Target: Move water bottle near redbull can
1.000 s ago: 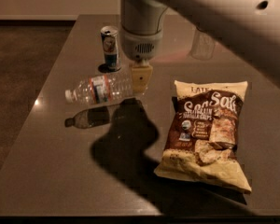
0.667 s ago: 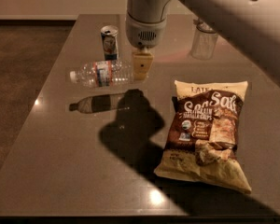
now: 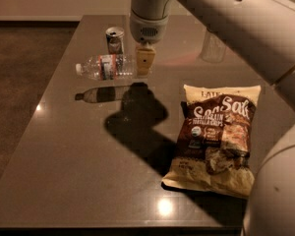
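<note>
- The gripper [image 3: 144,62] clamps the base end of the water bottle [image 3: 105,67], which lies level, cap pointing away to its left.
- The redbull can [image 3: 114,39] stands upright just behind the bottle, left of the gripper.

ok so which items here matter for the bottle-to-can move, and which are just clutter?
Job: water bottle, held at its base end by the hand; redbull can, upright just behind it.
Lying about: chip bag, front right; glass tumbler, back right.
</note>
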You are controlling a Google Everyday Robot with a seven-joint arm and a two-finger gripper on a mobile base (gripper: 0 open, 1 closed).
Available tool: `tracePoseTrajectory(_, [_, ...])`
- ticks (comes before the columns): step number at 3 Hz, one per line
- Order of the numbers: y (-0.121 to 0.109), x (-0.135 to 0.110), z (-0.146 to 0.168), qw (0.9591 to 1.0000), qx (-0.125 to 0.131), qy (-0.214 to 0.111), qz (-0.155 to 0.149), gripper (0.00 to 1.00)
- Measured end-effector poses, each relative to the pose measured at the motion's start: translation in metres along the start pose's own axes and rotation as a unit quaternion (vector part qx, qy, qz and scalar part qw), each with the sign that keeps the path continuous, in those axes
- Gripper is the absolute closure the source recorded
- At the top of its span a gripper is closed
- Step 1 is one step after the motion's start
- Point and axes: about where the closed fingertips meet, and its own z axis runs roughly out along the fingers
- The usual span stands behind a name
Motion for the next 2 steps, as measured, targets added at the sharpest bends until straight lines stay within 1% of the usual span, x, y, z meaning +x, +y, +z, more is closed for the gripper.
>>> tracePoseTrajectory(1, [-0.007,0.003,0.015,0.9999,-0.001,0.013,0.002,1.00])
tracePoseTrajectory(2, [-0.013,0.008,0.028,0.9996,-0.004,0.027,0.008,0.83])
